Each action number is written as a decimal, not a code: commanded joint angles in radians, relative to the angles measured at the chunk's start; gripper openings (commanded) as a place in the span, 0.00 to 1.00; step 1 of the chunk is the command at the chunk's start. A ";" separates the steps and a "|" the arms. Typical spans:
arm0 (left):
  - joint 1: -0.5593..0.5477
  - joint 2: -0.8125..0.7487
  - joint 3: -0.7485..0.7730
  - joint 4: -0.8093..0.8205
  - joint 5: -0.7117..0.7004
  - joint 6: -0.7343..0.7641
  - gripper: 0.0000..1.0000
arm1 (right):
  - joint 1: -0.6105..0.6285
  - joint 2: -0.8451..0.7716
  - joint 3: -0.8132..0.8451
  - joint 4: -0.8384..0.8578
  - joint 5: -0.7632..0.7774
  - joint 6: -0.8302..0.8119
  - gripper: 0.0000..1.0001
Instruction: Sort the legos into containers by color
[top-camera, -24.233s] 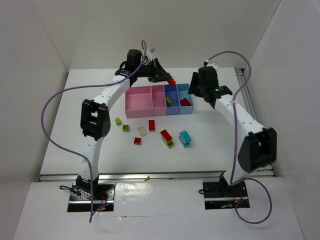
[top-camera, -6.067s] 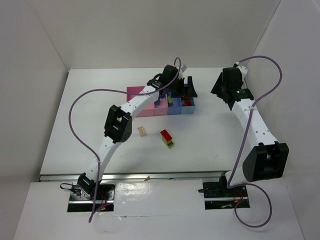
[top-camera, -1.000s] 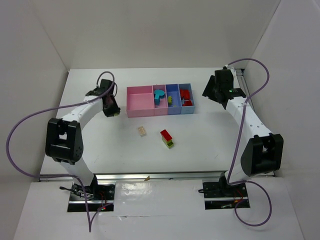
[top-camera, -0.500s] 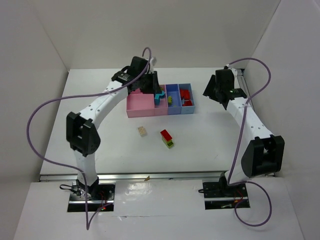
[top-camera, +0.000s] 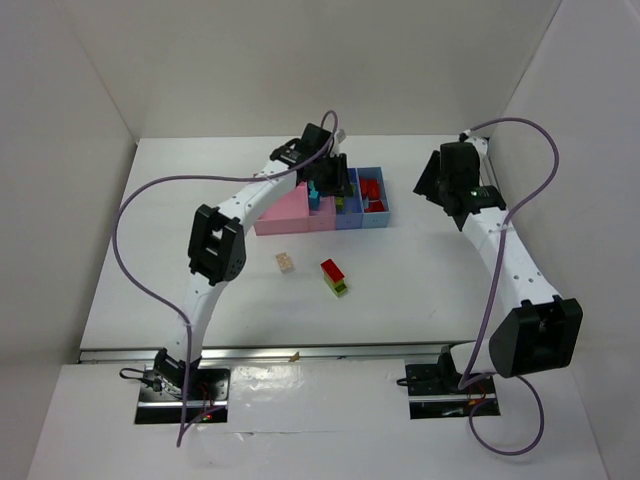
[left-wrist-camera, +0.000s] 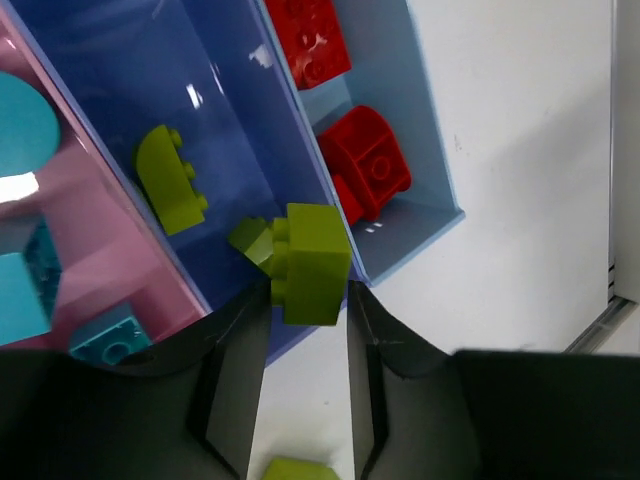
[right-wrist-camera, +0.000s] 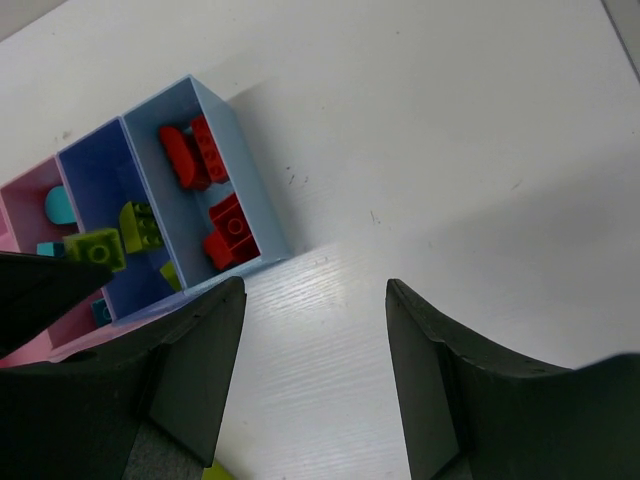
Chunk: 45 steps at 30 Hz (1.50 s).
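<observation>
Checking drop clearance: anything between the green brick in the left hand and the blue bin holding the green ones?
Nothing visible. The left hand holds the green brick over that open-topped blue bin.

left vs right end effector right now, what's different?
Grip: the left end effector is shut on a green brick; the right end effector is open and empty.
Place: the left hangs over the darker blue bin; the right is over the table, not over a bin.
Shared: both point downward.
</observation>
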<state>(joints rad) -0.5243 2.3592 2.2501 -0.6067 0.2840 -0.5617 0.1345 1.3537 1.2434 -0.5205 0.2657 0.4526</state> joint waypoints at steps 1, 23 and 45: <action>-0.009 0.026 0.039 0.048 -0.022 -0.046 0.48 | -0.015 -0.033 -0.028 -0.038 0.024 0.001 0.66; -0.029 -0.636 -0.836 -0.057 -0.452 -0.130 0.76 | -0.015 0.070 -0.022 0.065 -0.094 0.011 0.66; 0.001 -0.430 -0.880 -0.077 -0.439 -0.326 0.74 | 0.013 0.039 -0.032 0.034 -0.046 0.001 0.66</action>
<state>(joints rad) -0.5297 1.9045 1.3495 -0.6796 -0.1345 -0.8528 0.1398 1.4303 1.2152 -0.4919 0.1986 0.4553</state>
